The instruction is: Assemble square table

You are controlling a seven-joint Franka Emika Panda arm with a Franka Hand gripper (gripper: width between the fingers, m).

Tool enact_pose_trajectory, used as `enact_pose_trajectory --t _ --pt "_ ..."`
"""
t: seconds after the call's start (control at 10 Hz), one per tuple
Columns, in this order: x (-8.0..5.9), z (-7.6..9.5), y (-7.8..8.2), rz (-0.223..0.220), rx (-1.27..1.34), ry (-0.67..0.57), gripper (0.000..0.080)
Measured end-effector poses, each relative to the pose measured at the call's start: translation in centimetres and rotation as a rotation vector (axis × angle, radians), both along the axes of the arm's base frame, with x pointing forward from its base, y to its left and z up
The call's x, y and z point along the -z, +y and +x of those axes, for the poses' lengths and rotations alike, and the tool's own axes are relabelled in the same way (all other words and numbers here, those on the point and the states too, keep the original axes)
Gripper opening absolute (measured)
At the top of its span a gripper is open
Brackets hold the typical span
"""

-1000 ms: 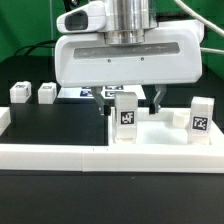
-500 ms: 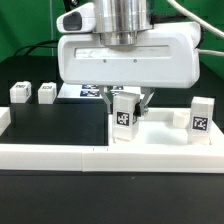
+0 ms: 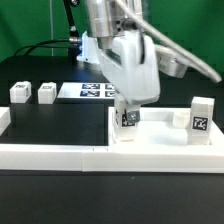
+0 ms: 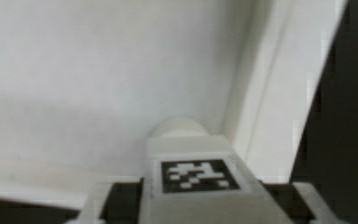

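ASSEMBLY IN PROGRESS: The robot arm's two-finger gripper [image 3: 129, 114] clamps a small white leg block with a black-and-white tag [image 3: 130, 121]. Its fingers [image 4: 105, 205] press against the block's two sides. Upright between the fingers, the block stands over the white plastic square tray-like table top [image 3: 165, 137], near its raised rim. It touches the tray floor. A second tagged white leg block [image 3: 200, 115] stands at the same tray, well apart from the fingers toward the exterior view's right. A third leg block [image 3: 19, 92] and a fourth leg block [image 3: 46, 93] sit on the black table [image 3: 60, 125], far from the fingers toward the exterior view's left. The flat white marker board [image 3: 93, 91] lies behind the fingers, and a long low white border wall [image 3: 60, 158] runs in front.
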State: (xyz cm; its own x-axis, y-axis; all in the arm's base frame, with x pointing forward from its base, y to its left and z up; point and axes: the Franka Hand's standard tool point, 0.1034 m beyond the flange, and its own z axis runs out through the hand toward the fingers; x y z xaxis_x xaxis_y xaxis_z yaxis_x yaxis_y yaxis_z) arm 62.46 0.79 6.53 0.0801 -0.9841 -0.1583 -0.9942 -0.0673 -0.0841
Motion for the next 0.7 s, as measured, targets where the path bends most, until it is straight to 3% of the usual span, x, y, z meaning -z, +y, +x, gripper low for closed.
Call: enact_pose_trajectory --t 0.3,0.5,0.6,0.7 --pt "0.13 0.0 0.26 0.008 0.151 0.012 0.0291" --pt "0.15 0.01 0.28 0.002 0.089 0.001 0.03" --pt "0.17 0.36 0.23 -0.029 -0.034 -0.062 0.05" --pt "0.21 0.37 -0.05 -0.069 -0.258 -0.123 0.05"
